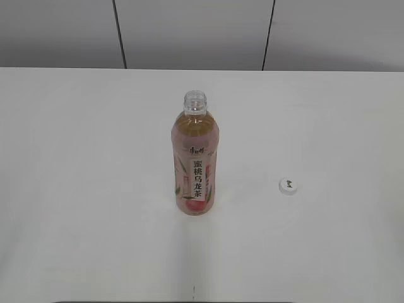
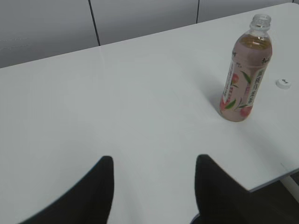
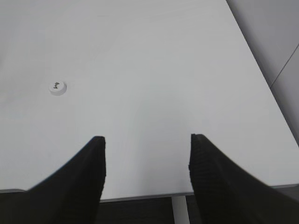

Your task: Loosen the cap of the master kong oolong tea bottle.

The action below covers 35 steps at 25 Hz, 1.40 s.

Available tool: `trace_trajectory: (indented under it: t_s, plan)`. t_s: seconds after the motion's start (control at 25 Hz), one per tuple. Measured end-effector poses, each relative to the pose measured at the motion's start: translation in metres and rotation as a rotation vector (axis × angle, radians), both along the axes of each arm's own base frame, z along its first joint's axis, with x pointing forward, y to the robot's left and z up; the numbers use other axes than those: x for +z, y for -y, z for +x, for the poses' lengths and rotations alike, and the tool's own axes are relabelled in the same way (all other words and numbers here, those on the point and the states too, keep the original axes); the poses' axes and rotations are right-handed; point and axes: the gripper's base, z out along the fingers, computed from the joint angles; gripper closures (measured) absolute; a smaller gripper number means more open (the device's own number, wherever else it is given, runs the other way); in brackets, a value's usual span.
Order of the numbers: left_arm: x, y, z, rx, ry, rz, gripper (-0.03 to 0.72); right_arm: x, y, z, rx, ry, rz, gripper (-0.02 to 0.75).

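Note:
The master kong oolong tea bottle (image 1: pixel 194 161) stands upright in the middle of the white table, its neck bare and open; it also shows in the left wrist view (image 2: pixel 246 74) at the far right. The white cap (image 1: pixel 288 186) lies flat on the table to the bottle's right, apart from it, and shows in the left wrist view (image 2: pixel 283 83) and the right wrist view (image 3: pixel 58 87). My left gripper (image 2: pixel 154 161) is open and empty, far from the bottle. My right gripper (image 3: pixel 147 140) is open and empty above the table's near edge, right of the cap. Neither gripper shows in the exterior view.
The white table (image 1: pixel 88 189) ends at a grey panelled wall (image 1: pixel 189 31) at the back. Its right edge (image 3: pixel 261 79) and front edge (image 3: pixel 140 193) show in the right wrist view, with a table leg below.

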Motion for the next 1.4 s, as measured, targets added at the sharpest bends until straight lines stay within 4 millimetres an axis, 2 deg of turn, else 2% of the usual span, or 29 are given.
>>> trace_trajectory:
  t_s: [0.48,0.88,1.4]
  plan:
    - [-0.0001,0.0001,0.0001,0.005,0.0,0.0,0.381,0.0,0.0002,0.0,-0.002,0.0,-0.002,0.304]
    - [0.0,0.0027,-0.0002,0.221,0.001,0.0,0.396,0.0001,0.0005,0.0,0.023,0.001,-0.002,0.304]
    - [0.0,0.003,-0.0002,0.241,0.001,-0.001,0.425,0.0001,0.0005,0.0,0.026,0.001,-0.002,0.304]
